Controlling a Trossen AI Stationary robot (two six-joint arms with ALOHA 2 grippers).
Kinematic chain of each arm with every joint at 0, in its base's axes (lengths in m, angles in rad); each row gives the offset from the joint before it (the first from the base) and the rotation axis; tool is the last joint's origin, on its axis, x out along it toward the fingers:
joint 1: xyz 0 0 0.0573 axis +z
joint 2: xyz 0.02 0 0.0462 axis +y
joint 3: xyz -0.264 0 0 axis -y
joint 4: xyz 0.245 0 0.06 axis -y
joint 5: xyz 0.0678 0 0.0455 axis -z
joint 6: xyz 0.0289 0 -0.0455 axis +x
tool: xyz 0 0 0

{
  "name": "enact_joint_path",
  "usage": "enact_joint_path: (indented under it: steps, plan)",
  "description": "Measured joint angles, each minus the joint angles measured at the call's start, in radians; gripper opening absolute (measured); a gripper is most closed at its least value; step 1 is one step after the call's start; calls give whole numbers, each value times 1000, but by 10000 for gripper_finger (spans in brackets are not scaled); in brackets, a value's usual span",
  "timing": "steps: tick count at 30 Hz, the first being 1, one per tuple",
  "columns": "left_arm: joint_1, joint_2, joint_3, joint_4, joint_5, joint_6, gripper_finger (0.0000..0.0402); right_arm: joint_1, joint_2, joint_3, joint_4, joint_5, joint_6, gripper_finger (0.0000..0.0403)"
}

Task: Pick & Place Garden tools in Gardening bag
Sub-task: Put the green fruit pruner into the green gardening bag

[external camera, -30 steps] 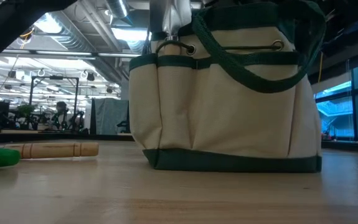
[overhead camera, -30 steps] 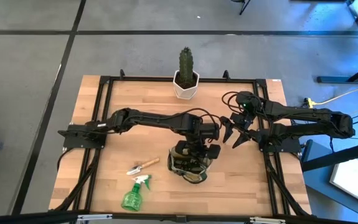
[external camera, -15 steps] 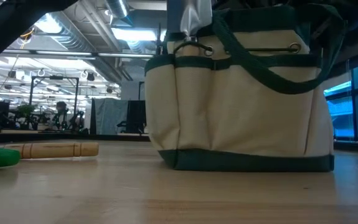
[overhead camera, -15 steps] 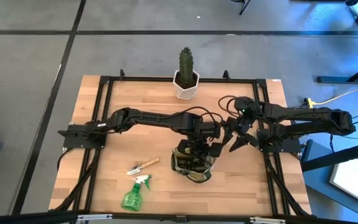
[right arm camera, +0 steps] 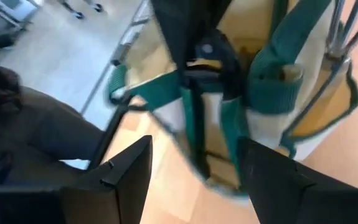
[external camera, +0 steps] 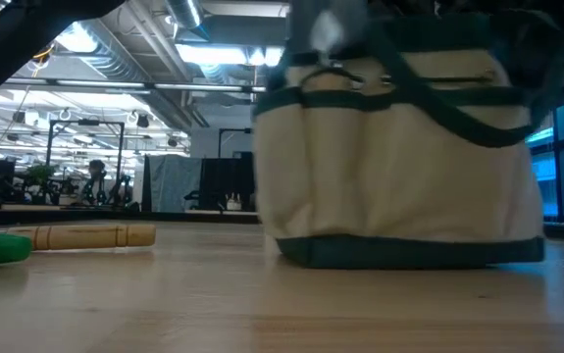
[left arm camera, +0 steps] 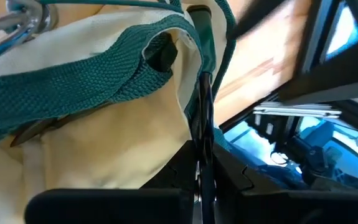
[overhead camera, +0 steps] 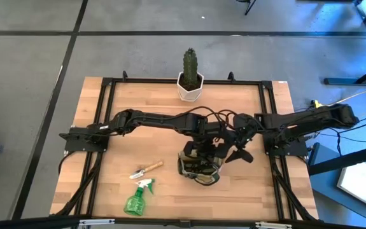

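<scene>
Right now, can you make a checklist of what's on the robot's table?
Surface: wooden table, dark frame.
Job's things: bag near the middle; trowel and green spray bottle lying outside it.
Clutter: cactus in a white pot at the far edge.
Grippers: left gripper shut on the bag's rim; right gripper open, close beside the bag.
Cables: black ones looping over the arms above the bag.
Surroundings: grey floor, workshop room behind.

Two black, jointed arms, left (overhead camera: 151, 119) and right (overhead camera: 303, 118), carry looping black cables; each pincer has flat, dark, angular fingers (right arm camera: 126, 171).
</scene>
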Motion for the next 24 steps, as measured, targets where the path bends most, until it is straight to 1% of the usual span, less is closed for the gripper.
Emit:
enact_joint_path:
  steps: [4,6,9,12,15,18,24]
  plan:
    - [0,0,0,20,-18,-2,19,25,21,0,11,92,3,227]
    - [0,0,0,20,-19,-2,19,36,26,0,11,136,3,217]
    - [0,0,0,20,-20,-3,19,49,26,0,11,171,2,198]
    - [0,0,0,23,-22,-1,19,59,26,0,10,192,-6,176]
    - [0,0,0,57,-23,3,19,64,32,0,10,197,-10,155]
    - [1,0,0,97,-44,8,20,65,45,0,2,196,-10,131]
    - [3,0,0,111,-57,16,29,69,77,1,-20,185,-29,66]
